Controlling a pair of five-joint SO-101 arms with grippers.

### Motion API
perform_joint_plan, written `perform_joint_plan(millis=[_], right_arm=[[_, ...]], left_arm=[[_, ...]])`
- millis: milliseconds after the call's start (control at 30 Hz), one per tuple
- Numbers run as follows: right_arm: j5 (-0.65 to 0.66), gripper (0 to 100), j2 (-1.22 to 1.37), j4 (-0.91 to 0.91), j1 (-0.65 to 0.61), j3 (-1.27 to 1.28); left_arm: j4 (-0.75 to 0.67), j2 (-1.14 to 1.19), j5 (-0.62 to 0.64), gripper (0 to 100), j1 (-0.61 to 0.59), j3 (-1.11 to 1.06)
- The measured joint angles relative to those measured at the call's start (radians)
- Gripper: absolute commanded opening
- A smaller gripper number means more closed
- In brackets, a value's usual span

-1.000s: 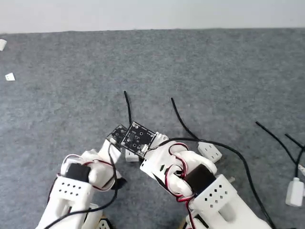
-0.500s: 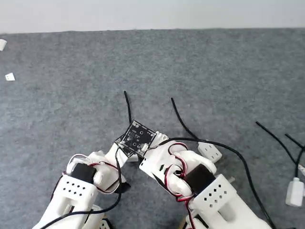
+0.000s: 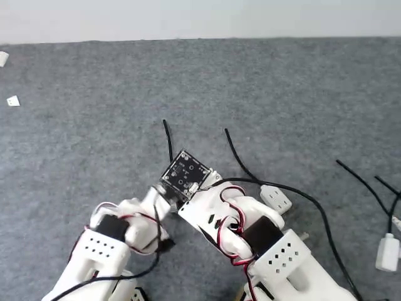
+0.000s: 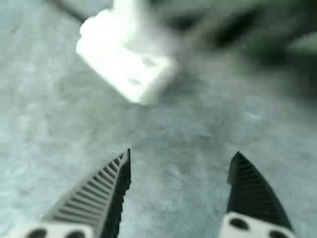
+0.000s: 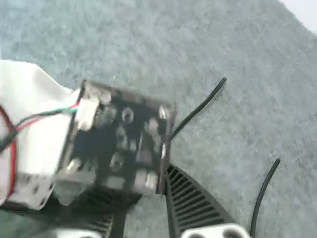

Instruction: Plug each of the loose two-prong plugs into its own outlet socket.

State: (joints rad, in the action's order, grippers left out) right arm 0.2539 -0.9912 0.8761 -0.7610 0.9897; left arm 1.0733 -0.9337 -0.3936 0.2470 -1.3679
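Note:
My left gripper (image 4: 181,171) stands open just above the grey carpet, with nothing between its fingertips (image 4: 119,173). A white connector block (image 4: 126,69) with two slots lies a short way ahead of it, blurred. In the high view both arms meet at the lower middle. The right arm's camera board (image 3: 183,174) sits over the left arm's wrist (image 3: 150,210). My right gripper (image 5: 141,207) hovers just behind the left arm's circuit board (image 5: 119,141), its ribbed fingers closed together. A white outlet socket (image 3: 276,199) lies beside the right arm.
Black cable ends (image 3: 168,141) (image 3: 241,160) lie on the carpet beyond the arms. Another white plug (image 3: 387,251) with cables lies at the right edge. Two small white pieces (image 3: 12,100) rest at the far left, and a pale wall (image 3: 200,19) bounds the carpet at the back.
The left arm has swung right, so its wrist board now sits under the right arm's camera board. The white block seen between the arms is now covered. The right wrist shifted slightly away.

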Motion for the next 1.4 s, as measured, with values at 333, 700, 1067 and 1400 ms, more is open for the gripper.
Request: perform_joint_plan(millis=[333,700,1067,1400], right_arm=[[-0.129,0.8,0.218,-0.037,0.002,-0.086],[-0.361,0.8,0.529,-0.002,0.063,-0.344],[-0.414,0.8,0.741,-0.002,0.064,-0.417],[-0.417,0.8,0.783,0.008,0.038,-0.42]], left_arm=[[-0.226,0.0,0.29,30,-0.48,0.014],[-0.298,0.0,0.396,30,-0.571,0.017],[-0.298,0.0,0.407,30,-0.571,0.017],[-0.298,0.0,0.408,30,-0.571,0.017]])
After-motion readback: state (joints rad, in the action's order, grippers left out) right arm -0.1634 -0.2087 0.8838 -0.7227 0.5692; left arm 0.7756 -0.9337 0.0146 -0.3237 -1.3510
